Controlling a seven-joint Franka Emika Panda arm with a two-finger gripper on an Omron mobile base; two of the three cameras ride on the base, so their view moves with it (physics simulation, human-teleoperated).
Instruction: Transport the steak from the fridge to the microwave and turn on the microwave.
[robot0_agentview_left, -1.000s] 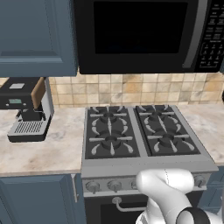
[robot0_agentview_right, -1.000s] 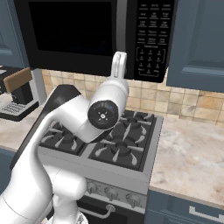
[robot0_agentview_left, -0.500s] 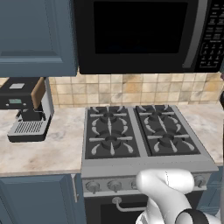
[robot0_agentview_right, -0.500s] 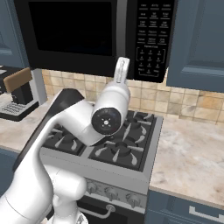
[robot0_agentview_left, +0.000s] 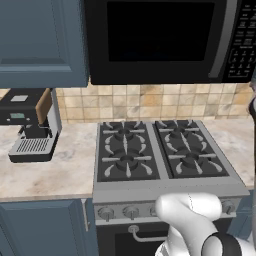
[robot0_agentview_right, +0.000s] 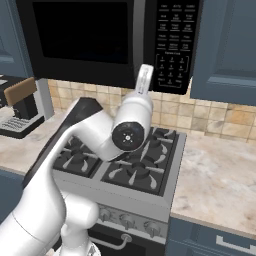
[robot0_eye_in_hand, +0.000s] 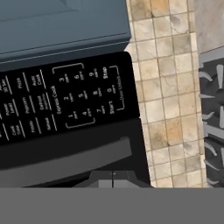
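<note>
The microwave (robot0_agentview_left: 160, 40) hangs above the stove, a black box with its dark-windowed door shut. Its button panel (robot0_agentview_right: 172, 45) is on the right side. My gripper (robot0_agentview_right: 145, 71) points forward in front of the seam between door and panel, just left of the panel's lower buttons. In the hand view the rolled picture shows the button panel (robot0_eye_in_hand: 65, 100) close ahead, with the Start and Stop keys near the middle, and my gripper (robot0_eye_in_hand: 113, 175) shut with nothing between its tips. The steak is hidden and the fridge is out of view.
A four-burner gas stove (robot0_agentview_left: 160, 155) sits directly under the microwave, with knobs on its front. A black coffee machine (robot0_agentview_left: 30, 125) stands on the marble counter (robot0_agentview_left: 55, 175) at the left. Blue cupboards (robot0_agentview_left: 42, 40) flank the microwave (robot0_agentview_right: 85, 40). More counter (robot0_agentview_right: 220, 170) lies right of the stove.
The hand has shifted slightly right toward the button panel and the forearm has rolled with it. The gripper stays shut; base and scene are unmoved.
</note>
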